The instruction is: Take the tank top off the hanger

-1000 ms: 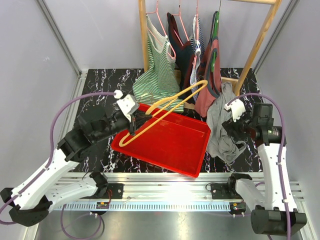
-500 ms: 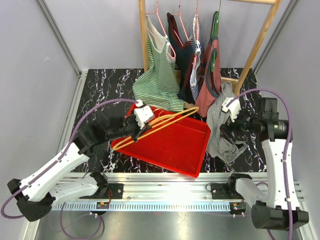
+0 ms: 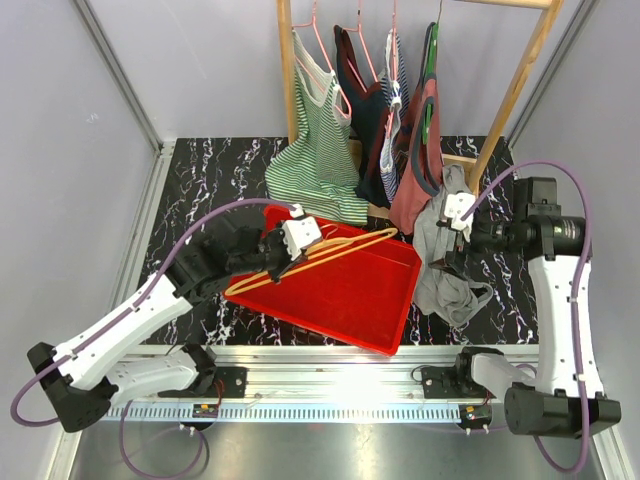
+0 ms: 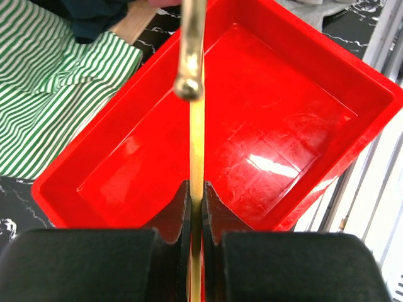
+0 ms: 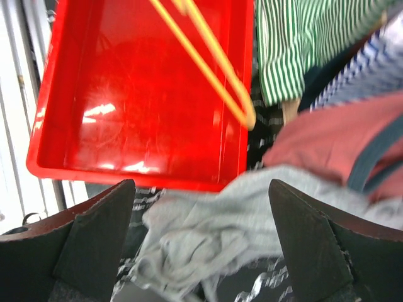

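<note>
The yellow hanger [image 3: 335, 244] is bare and is held tilted on edge, well above the red tray [image 3: 345, 320]. My left gripper [image 3: 280, 262] is shut on its thin bar; in the left wrist view the hanger [image 4: 196, 126] runs straight up from between the pinched jaws of the left gripper [image 4: 196, 189]. The grey tank top [image 3: 445, 275] lies crumpled on the dark marble table, right of the tray. My right gripper [image 3: 450, 250] hovers over it, open and empty. Through the right wrist view the tank top [image 5: 208, 233] shows below the wide-spread right gripper [image 5: 201, 185], apart from both fingers.
A wooden rack [image 3: 515, 85] at the back carries several hanging garments: a green-striped top [image 3: 320, 140], dark ones and a pink one [image 3: 415, 190] that reaches close to the grey top. The tray rim [image 5: 126, 177] lies left of the cloth. A metal rail [image 3: 340, 385] edges the front.
The left arm swung the hanger down, still well above the tray. The right gripper pulled back from the grey top and opened wider.
</note>
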### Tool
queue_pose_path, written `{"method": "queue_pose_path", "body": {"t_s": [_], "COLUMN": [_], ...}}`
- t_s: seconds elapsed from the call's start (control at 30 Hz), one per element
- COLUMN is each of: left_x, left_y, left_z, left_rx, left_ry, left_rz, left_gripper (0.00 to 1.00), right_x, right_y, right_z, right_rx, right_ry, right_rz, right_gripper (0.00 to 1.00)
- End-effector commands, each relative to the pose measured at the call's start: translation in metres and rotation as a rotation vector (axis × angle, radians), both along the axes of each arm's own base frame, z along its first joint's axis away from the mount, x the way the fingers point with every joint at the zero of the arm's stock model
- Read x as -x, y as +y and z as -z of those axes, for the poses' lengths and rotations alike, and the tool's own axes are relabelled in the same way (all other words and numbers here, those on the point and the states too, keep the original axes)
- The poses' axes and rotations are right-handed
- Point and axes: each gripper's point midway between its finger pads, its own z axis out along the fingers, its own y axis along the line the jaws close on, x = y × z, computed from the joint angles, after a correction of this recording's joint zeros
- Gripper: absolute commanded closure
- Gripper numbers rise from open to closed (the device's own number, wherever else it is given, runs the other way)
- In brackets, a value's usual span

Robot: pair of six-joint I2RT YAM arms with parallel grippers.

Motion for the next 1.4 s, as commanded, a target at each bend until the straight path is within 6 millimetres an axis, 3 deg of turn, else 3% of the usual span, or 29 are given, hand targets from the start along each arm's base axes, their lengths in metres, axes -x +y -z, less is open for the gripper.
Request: {"method": "queue_pose_path", "body": {"t_s": [0.0, 0.17, 0.33, 0.7, 0.83, 0.93, 0.97, 1.07, 1.2, 1.3, 1.33, 1.37], "left_x": [0.001, 0.015, 0.022, 0.031, 0.032, 0.032, 0.032, 0.031, 0.025, 0.013, 0.009, 0.008], "left_y": [-0.013, -0.024, -0.032, -0.038, -0.038, -0.038, -0.037, -0.036, -0.031, -0.023, -0.02, -0.015], "left_z": [-0.031, -0.042, -0.048, -0.057, -0.055, -0.056, -0.057, -0.058, -0.06, -0.064, -0.067, -0.07], "left_rx": [0.067, 0.121, 0.164, 0.201, 0.205, 0.211, 0.214, 0.224, 0.229, 0.241, 0.247, 0.256], "left_ry": [-0.059, -0.049, -0.042, -0.04, -0.041, -0.051, -0.053, -0.067, -0.093, -0.127, -0.144, -0.165], "left_rz": [0.07, 0.164, 0.222, 0.28, 0.285, 0.284, 0.281, 0.269, 0.218, 0.127, 0.099, 0.073], "left_gripper": [1.0, 1.0, 1.0, 1.0, 1.0, 1.0, 1.0, 1.0, 1.0, 0.77, 0.43, 0.19], "right_x": [0.029, 0.019, 0.013, 0.011, 0.015, 0.021, 0.022, 0.027, 0.036, 0.04, 0.038, 0.038], "right_y": [0.024, 0.039, 0.077, 0.104, 0.106, 0.106, 0.106, 0.104, 0.096, 0.082, 0.075, 0.068], "right_z": [-0.011, -0.013, 0.008, 0.04, 0.042, 0.041, 0.04, 0.038, 0.034, 0.034, 0.036, 0.036], "right_rx": [-0.127, -0.161, -0.099, 0.02, 0.032, 0.026, 0.024, 0.023, 0.046, 0.094, 0.125, 0.142], "right_ry": [0.056, 0.04, 0.106, 0.18, 0.194, 0.195, 0.191, 0.171, 0.154, 0.158, 0.158, 0.155], "right_rz": [-0.15, -0.22, -0.312, -0.382, -0.403, -0.433, -0.437, -0.444, -0.43, -0.381, -0.351, -0.33], "right_gripper": [0.05, 0.04, 0.05, 0.16, 0.35, 0.61, 0.77, 0.99, 1.0, 1.0, 1.0, 1.0]}}
